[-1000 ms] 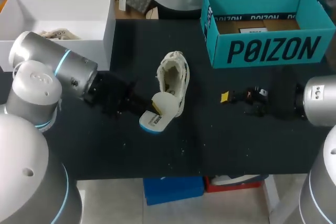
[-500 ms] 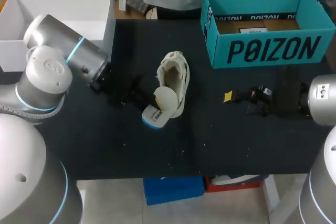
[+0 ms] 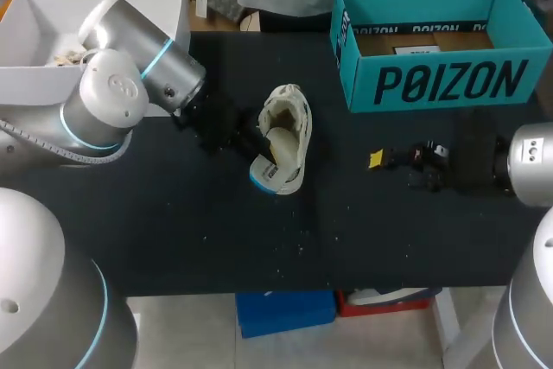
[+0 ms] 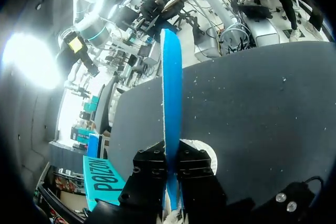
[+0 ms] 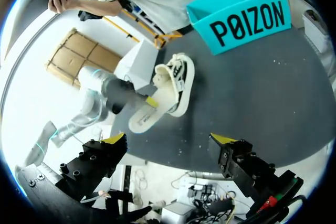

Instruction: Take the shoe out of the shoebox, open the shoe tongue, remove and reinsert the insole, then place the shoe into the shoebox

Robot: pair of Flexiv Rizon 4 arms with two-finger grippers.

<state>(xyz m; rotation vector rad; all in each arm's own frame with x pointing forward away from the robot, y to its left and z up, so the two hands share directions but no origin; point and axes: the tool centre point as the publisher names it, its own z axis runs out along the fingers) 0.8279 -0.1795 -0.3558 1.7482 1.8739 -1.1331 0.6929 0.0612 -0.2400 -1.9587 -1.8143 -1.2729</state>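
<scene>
the cream sneaker (image 3: 286,131) sits on its sole about mid-table, out on the black tabletop (image 3: 389,231) and well apart from the teal shoebox (image 3: 432,84) at the far right. its insole (image 3: 268,166) is partway in the shoe: one end is down in the opening, and the blue-bottomed end pokes out at the near end of the shoe.

the left gripper (image 4: 171,153) is pinching that insole. in the left wrist view the insole runs edge-on as a thin blue strip straight out between the two black fingers, both pressed on it from either side. the left arm (image 3: 130,84) comes in across the front of the white box (image 3: 34,75) at the far left corner.

the right gripper (image 5: 169,139) hangs to the right of the shoe, near the table's right side, not touching anything. its yellow-tipped fingers are spread wide with nothing between them, and the shoe shows ahead of it across the table.
</scene>
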